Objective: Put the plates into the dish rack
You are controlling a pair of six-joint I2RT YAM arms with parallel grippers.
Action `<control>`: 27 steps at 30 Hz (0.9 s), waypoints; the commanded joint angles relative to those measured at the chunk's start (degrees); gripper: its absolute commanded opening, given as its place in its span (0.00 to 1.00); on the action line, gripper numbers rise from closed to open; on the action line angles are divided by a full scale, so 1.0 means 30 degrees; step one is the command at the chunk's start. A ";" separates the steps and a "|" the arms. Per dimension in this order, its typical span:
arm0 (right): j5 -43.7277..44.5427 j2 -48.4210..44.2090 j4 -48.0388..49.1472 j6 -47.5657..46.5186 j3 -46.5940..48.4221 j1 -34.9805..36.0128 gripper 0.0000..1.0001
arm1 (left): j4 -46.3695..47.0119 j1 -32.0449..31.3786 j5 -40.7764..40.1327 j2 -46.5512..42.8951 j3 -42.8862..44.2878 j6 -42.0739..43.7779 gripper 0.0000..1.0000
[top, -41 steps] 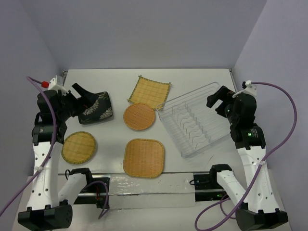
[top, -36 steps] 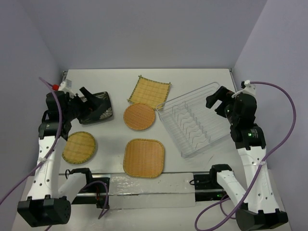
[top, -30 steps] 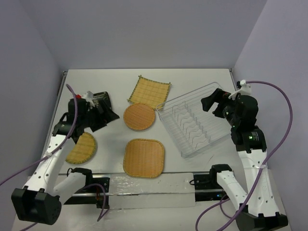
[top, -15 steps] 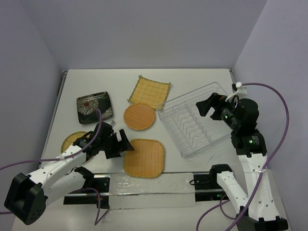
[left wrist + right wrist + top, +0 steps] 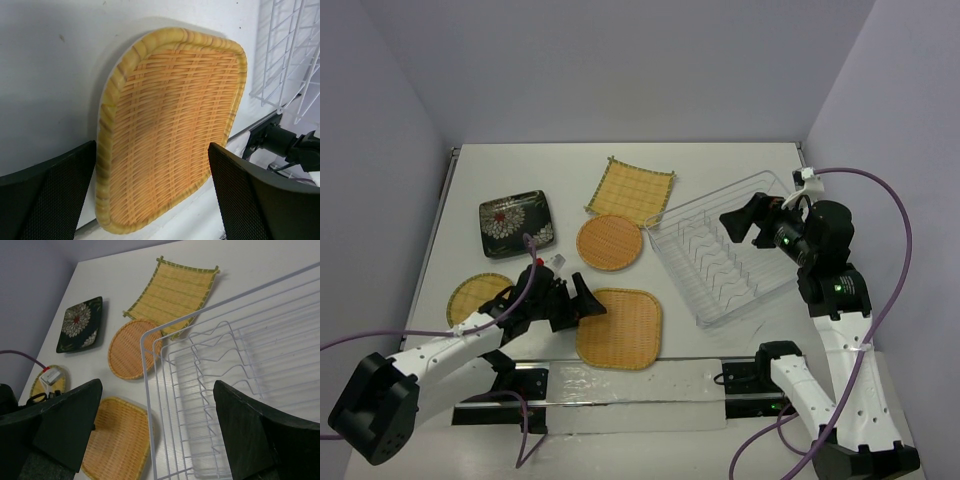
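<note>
White bench (image 5: 520, 170) bore the rounded-square plate (image 5: 620, 328) flat, left of the dish rack (image 5: 725, 260); the left tool (image 5: 585, 303), wide open and empty at its rim, should slip one finger underneath before closing; right tool (image 5: 745, 222) gaped empty above the rack.

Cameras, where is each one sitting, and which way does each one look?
Top external: high above and behind the arms, looking down at the table; both arms show, left gripper and right gripper.
Left wrist: on the left arm, facing the rounded-square plate up close; its two dark fingers frame the bottom corners.
Right wrist: on the right arm, looking across the dish rack toward the dark plate; its fingers show below.
Shared: all three see the rounded-square plate.
</note>
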 commanded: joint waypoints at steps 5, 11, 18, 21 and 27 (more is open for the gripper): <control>0.0771 -0.0281 0.0853 -0.0174 -0.0138 0.0288 0.99 | 0.2754 -0.0044 0.2415 0.0167 -0.2512 -0.1166 0.95; 0.0905 -0.0454 0.0835 -0.0210 -0.0113 0.0387 0.99 | 0.2143 -0.0044 0.3258 -0.0117 -0.2669 -0.0364 0.82; 0.0743 -0.0505 0.0853 -0.0243 -0.0147 0.0369 0.99 | 0.3212 -0.0044 0.3600 0.2697 -0.3188 0.0133 0.56; 0.0834 -0.0593 0.0853 -0.0267 -0.0103 0.0399 0.99 | 0.3756 -0.0044 0.3484 0.3501 -0.3067 0.0266 0.43; 0.1153 -0.0880 0.0824 -0.0269 -0.0185 0.0425 0.99 | 0.3091 -0.0044 0.2336 0.2419 -0.2966 0.0229 0.02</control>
